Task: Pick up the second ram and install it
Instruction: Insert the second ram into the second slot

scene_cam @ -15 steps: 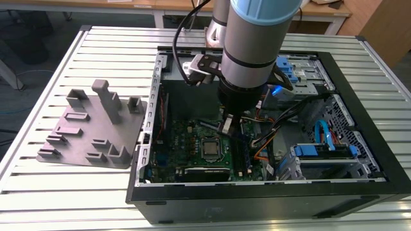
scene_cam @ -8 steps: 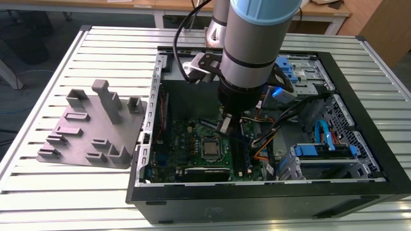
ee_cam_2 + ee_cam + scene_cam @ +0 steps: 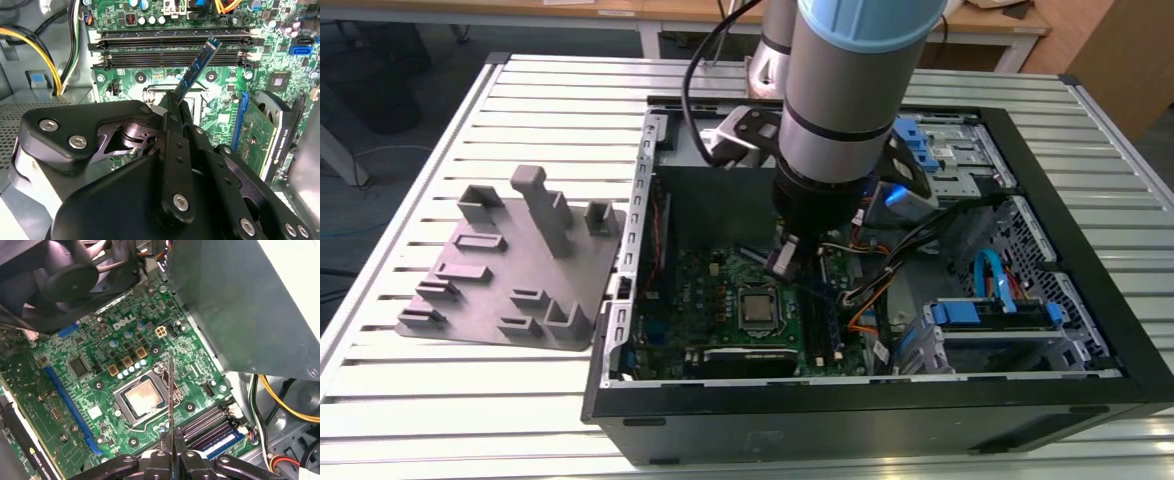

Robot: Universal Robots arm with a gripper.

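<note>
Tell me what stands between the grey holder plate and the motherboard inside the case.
In the exterior view, the case's metal side wall stands between the holder plate and the motherboard. The gripper holds the second ram.

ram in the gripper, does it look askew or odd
The ram clamped in the gripper slants across the slots in the second wrist view, not lined up with them or seated. No damage shows.

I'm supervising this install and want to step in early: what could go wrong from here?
The second ram, pinched near its middle by the gripper, appears to hang by the processor socket, not over the memory slots; it might strike the board. Its angle to the slots could mean crooked seating.
</note>
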